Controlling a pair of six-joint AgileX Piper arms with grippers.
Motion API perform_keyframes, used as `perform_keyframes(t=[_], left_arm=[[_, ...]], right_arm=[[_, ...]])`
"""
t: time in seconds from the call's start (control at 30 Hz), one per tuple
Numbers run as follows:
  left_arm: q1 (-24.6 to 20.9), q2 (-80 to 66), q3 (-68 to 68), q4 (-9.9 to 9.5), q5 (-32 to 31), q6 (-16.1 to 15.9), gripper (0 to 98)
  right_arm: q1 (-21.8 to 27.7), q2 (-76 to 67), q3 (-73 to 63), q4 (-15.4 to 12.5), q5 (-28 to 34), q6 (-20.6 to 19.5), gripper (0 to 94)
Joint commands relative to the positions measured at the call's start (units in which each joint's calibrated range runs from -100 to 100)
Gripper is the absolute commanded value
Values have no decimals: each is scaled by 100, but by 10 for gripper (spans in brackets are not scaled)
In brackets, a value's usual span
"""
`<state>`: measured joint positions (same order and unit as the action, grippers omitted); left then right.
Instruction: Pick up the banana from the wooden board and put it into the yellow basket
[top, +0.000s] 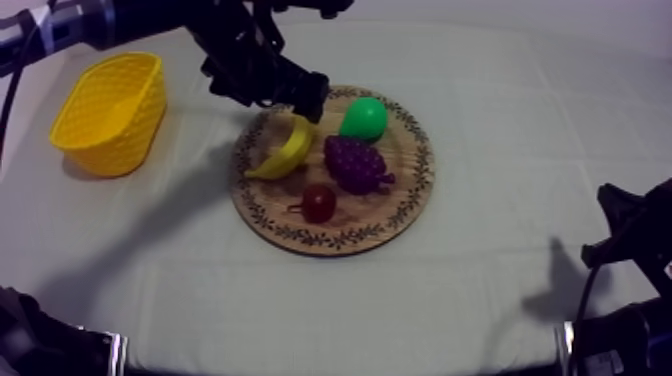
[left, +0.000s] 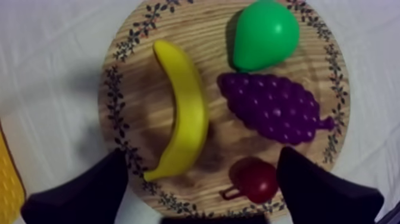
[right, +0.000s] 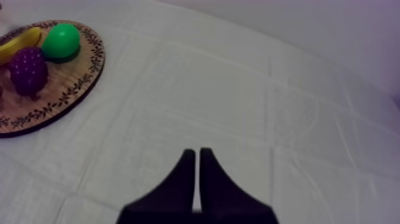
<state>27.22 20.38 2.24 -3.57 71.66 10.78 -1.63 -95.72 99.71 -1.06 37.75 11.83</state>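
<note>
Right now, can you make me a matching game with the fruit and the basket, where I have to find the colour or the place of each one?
Things:
1. banana
2. pear
3. bunch of grapes
4. yellow basket

Colour or place:
A. purple
B. off the board, on the cloth
C. yellow, lying on the board
D. green

Right pairs: 1-C, 2-D, 3-A, 4-B.
</note>
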Motion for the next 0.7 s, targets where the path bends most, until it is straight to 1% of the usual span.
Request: perform_keyframes(t=[0.0, 0.13, 0.53, 0.67], left_arm=[[-10, 193, -151, 6, 95, 4, 954], [-16, 603, -508, 13, 282, 7, 956], [-12, 1681, -1151, 119, 463, 36, 956], [-7, 1885, -1220, 129, 475, 65, 934]], right_arm=[[2, -3, -5, 1, 0, 2, 6], [2, -3, -5, 1, 0, 2, 6], [2, -3, -5, 1, 0, 2, 6], [2, -3, -5, 1, 0, 2, 6]])
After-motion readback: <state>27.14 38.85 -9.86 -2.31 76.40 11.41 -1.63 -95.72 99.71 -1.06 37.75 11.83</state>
